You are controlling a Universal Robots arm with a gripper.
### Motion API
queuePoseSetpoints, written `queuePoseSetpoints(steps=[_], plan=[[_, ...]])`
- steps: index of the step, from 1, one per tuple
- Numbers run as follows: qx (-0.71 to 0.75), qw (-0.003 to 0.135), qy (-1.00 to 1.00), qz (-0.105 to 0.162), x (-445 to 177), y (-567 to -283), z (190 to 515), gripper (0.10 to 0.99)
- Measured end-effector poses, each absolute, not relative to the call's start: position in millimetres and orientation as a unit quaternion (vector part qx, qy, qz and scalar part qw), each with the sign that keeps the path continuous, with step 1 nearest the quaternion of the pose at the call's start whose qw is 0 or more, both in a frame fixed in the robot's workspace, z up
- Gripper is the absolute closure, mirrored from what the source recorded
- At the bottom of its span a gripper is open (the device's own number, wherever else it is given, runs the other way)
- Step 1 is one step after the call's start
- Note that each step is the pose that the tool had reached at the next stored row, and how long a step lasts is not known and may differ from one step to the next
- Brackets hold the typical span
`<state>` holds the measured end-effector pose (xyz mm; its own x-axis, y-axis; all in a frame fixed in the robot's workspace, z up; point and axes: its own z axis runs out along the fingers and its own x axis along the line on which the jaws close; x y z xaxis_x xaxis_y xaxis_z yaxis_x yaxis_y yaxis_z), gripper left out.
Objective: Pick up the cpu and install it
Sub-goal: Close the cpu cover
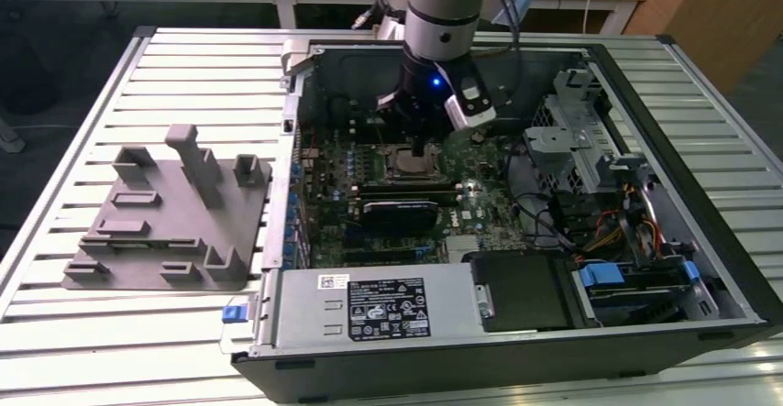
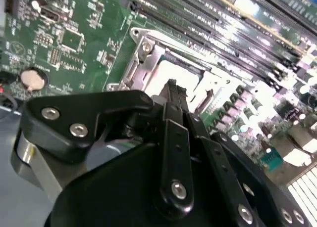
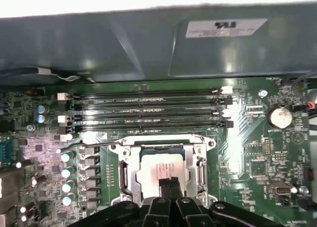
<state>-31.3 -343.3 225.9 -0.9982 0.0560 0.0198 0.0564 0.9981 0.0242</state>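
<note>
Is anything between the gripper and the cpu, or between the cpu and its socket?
Nothing visible. In the first wrist view the cpu already lies flat inside the socket frame. The gripper is directly over it, with no cable or part between them.

First wrist view: the gripper [image 3: 168, 187] covers the near edge of the cpu [image 3: 159, 168]; whether its tips touch the cpu cannot be told. Second wrist view: the gripper hides only the near part of the socket [image 2: 141, 56], and glare blurs the memory slots [image 2: 237, 19]. Exterior view: the arm [image 1: 441, 12] is cut off at the top edge, and the socket beneath it is too small to judge.
</note>
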Motion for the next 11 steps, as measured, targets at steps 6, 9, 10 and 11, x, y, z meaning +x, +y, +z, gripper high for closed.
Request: queuePoseSetpoints(steps=[6,9,10,11], plan=[[-0.028,0.005,-1.000,-0.013,-31.3,-343.3,240.5,0.980],[-0.028,0.003,-1.000,-0.013,-31.3,-343.3,243.5,0.980],[-0.028,0.003,-1.000,-0.013,-31.3,-343.3,243.5,0.980],[-0.028,0.003,-1.000,-0.013,-31.3,-343.3,243.5,0.980]])
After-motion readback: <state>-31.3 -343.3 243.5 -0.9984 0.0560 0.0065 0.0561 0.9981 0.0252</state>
